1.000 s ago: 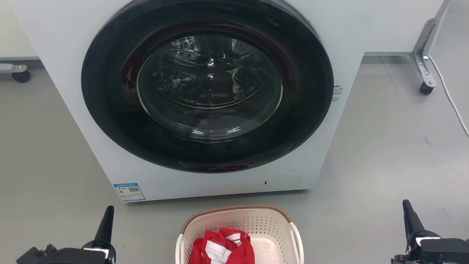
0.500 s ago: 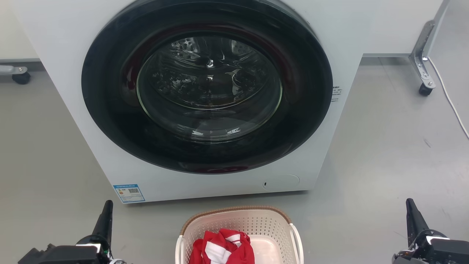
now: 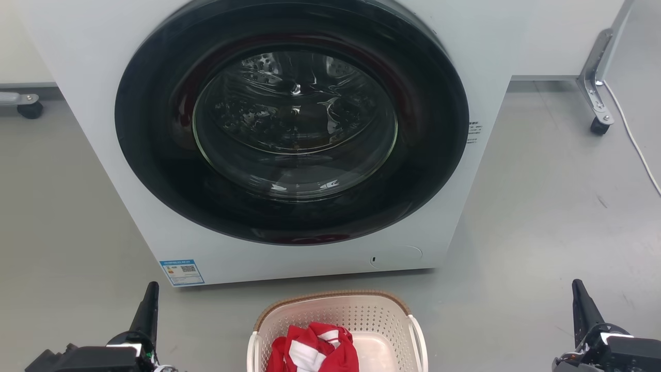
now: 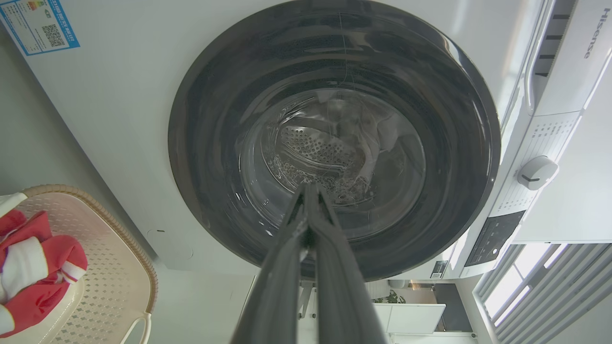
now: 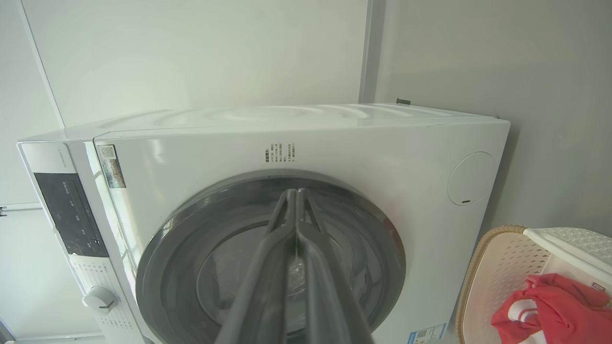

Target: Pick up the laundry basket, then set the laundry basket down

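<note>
Before you, the smooth grey floor (image 3: 542, 206) carries a big white front-loading washing machine (image 3: 490, 51) whose round dark glass door (image 3: 292, 124) is closed. Just in front of it, on the floor between your two arms and at the bottom edge of the head view, sits the cream-white perforated plastic laundry basket (image 3: 335, 312) with its brown woven-look rim (image 3: 330, 294). It is near the machine but not touching it. A crumpled red-and-white cloth (image 3: 315, 349) lies inside, so expect a light load. The thin, stiff walls may flex a little, and the smooth plastic could slip in a one-sided hold. The two white side handles (image 3: 419, 336) look like the best places to take hold, one per arm, to keep the basket level. Your left hand (image 3: 147, 310) and right hand (image 3: 581, 305) sit well apart from the basket on either side. Each is clenched on nothing, its long dark fingers pressed together and pointing towards the machine.
</note>
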Motion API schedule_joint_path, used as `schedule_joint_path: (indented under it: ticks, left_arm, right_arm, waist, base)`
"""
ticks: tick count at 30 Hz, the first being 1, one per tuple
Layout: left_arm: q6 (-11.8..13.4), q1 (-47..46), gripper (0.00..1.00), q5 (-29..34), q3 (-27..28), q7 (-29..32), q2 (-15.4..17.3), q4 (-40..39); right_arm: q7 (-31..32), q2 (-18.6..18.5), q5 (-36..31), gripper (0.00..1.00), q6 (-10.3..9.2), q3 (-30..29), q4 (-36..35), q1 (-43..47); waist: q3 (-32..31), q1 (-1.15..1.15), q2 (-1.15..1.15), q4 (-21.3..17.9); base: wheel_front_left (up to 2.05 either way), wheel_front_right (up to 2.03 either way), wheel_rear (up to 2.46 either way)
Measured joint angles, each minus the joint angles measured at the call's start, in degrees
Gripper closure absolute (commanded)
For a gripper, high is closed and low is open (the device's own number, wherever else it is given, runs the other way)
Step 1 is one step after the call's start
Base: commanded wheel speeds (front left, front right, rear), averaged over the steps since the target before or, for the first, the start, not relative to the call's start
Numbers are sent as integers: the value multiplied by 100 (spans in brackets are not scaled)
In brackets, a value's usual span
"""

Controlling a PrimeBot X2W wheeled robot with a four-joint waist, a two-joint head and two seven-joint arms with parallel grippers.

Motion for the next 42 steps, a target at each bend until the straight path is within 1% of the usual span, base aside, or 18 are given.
schedule_joint_path:
  ticks: [42]
  left_arm:
    - [0, 0, 100, -4, 0, 0, 0, 12]
  right_arm:
    - [0, 1, 8, 100, 15, 1, 1, -2]
  waist:
    - [0, 0, 0, 0]
  base:
    - [0, 0, 0]
